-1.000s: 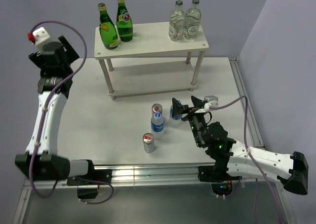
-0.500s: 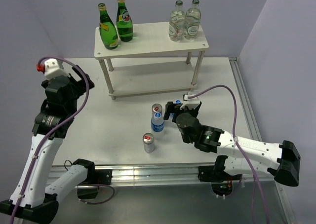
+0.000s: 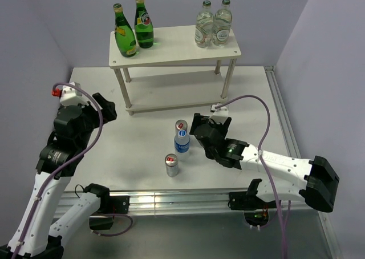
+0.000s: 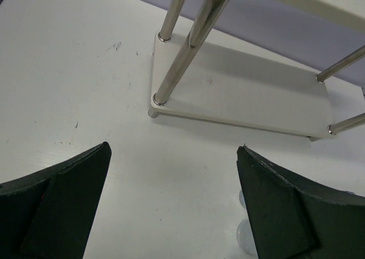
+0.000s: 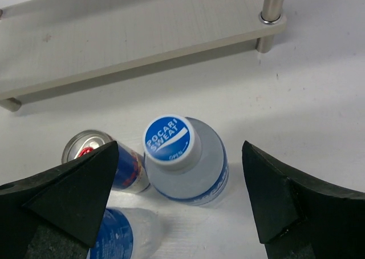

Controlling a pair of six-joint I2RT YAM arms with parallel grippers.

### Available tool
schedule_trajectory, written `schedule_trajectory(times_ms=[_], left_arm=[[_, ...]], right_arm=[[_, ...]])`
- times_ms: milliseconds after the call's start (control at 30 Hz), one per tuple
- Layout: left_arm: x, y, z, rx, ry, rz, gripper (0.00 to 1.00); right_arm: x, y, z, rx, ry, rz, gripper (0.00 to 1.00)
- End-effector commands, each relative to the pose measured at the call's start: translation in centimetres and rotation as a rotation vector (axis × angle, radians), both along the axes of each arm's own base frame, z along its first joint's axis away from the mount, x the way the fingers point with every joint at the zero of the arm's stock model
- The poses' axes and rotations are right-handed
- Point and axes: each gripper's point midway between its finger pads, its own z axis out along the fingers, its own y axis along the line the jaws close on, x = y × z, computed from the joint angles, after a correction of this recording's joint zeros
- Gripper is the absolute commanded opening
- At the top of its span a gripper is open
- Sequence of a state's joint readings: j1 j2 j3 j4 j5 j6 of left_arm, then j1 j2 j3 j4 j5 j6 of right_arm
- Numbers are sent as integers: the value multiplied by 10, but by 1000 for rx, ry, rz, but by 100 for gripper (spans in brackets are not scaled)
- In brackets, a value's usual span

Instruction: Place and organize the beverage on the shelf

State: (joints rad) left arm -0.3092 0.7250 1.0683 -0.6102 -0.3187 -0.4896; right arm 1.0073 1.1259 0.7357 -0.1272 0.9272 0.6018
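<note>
Four of eight drinks shelved, and the right arm is lining up on a water bottle.
Right gripper (image 5: 179,148) is spread wide, jaws straddling the blue-capped water bottle (image 5: 197,176) and not touching it. A can (image 5: 91,150) sits at the bottle's nine o'clock, the second water bottle (image 5: 117,236) at seven, the other can (image 3: 171,165) nearer the bases. Left gripper (image 4: 174,149) gapes empty, facing the shelf (image 3: 177,51) legs. At the table's twelve o'clock, green bottles (image 3: 124,33) stand on the top board's left end, clear glass pair (image 3: 204,28) on its right. By my count, four drinks to go.

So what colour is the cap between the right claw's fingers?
Blue cap, white lettering; right wrist view.
</note>
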Motion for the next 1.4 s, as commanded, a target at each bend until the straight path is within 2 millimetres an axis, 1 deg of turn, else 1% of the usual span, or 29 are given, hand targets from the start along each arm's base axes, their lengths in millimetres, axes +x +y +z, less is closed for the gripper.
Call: schedule_trajectory(times_ms=[0, 33, 67, 133, 167, 233, 267, 300, 367, 400, 433, 467, 533, 633, 733, 767, 800, 900, 933, 1000, 1033, 1067, 1100, 1133, 1200, 1233, 1267, 1333, 1367], left_arm=[[3, -8, -6, 12, -3, -48, 99], [3, -8, -6, 13, -10, -49, 99], [4, -9, -7, 13, -16, -54, 99], [5, -11, -14, 17, -9, -65, 99], [6, -13, -17, 18, -9, -72, 99], [8, -13, -22, 26, -2, -74, 99], [9, -13, -28, 33, 10, -73, 99], [11, -13, -29, 37, 10, -70, 99], [11, -12, -35, 43, 16, -68, 99], [12, -11, -33, 43, 5, -62, 99], [12, -11, -36, 45, 9, -62, 99], [12, -11, -40, 47, 9, -64, 99], [13, -11, -41, 45, 6, -62, 99], [15, -12, -44, 51, 15, -62, 99], [17, -9, -46, 64, 19, -51, 99], [16, -9, -46, 66, 17, -50, 99], [17, -8, -45, 67, 13, -47, 99], [17, -9, -47, 68, 14, -50, 99], [17, -9, -46, 69, 11, -49, 99], [17, -7, -46, 74, 13, -44, 99], [17, -7, -47, 76, 14, -42, 99], [17, -7, -46, 76, 11, -40, 99], [18, -7, -46, 75, 11, -45, 99], [18, -8, -47, 76, 14, -45, 99], [18, -8, -47, 77, 14, -45, 99], [18, -8, -48, 78, 17, -45, 99], [18, -7, -48, 78, 17, -44, 99], [19, -8, -48, 79, 16, -45, 99], [19, -8, -48, 79, 14, -45, 99]], right_arm=[[17, -2, 7, 51, -49, -73, 94], [21, -6, 3, 35, -48, -85, 94], [26, -5, 6, 53, -66, -97, 93], [33, -9, -2, 30, -68, -111, 88], [37, -8, 0, 45, -78, -117, 86], [44, -8, -8, 24, -65, -128, 76], [48, -8, -6, 24, -68, -138, 71], [49, -7, -12, 7, -57, -141, 63], [52, -4, -15, -7, -46, -136, 52], [52, -3, -17, -9, -41, -132, 41], [52, -1, -17, -10, -38, -126, 30], [52, 0, -18, -12, -33, -120, 10], [52, 1, -17, -7, -29, -116, 0], [51, 0, -11, -13, -35, -116, 0], [49, -2, 3, -3, -58, -118, 0], [48, -4, 14, 12, -74, -122, 0], [47, -6, 19, 9, -81, -123, 0], [46, -12, 47, 28, -130, -135, 0], [47, -13, 61, 51, -156, -138, 0], [47, -15, 77, 42, -186, -140, 0], [50, -16, 93, 66, -217, -148, 0], [51, -16, 100, 50, -229, -144, 0], [56, -17, 114, 56, -254, -150, 0], [58, -14, 120, 73, -265, -147, 0], [67, -19, 133, 76, -294, -162, 0], [73, -17, 139, 81, -305, -167, 0], [80, -23, 141, 71, -311, -180, 0], [94, -25, 151, 88, -336, -199, 0], [104, -32, 154, 91, -346, -213, 0]])
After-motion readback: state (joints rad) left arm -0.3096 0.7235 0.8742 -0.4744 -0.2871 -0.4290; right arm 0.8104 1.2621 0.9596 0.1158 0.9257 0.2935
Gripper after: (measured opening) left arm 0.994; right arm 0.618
